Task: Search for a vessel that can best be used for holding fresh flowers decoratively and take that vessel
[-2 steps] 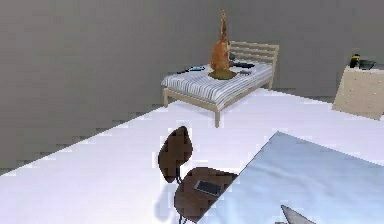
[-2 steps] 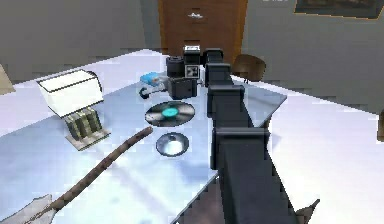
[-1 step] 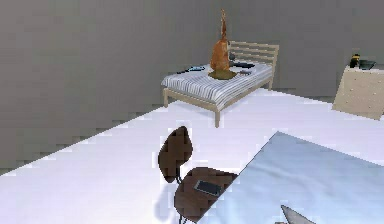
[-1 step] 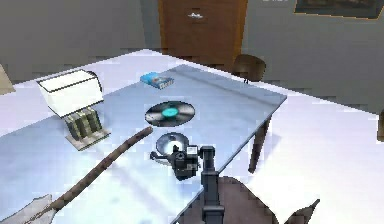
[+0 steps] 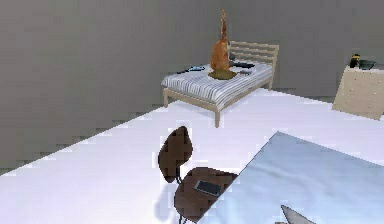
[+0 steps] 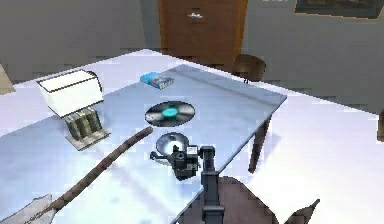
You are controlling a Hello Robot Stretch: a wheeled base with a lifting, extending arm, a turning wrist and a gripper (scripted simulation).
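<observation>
Where arm (image 6: 212, 192) overhangs table (image 6: 232, 108), jaws near disc (image 6: 168, 112)

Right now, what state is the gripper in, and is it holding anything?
Gripper: cannot be told. Its far end is hard to make out against the blue-grey table, so whether it holds anything is unclear.

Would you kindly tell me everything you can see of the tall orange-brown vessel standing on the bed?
The tall orange-brown vessel has a wide rounded belly narrowing into a long thin neck. It looks mottled, with lighter and darker patches. It stands upright on the striped mattress of the pale wooden bed, before its slatted headboard, across the room in the forward view. Near it on the mattress lie small dark flat things.
</observation>
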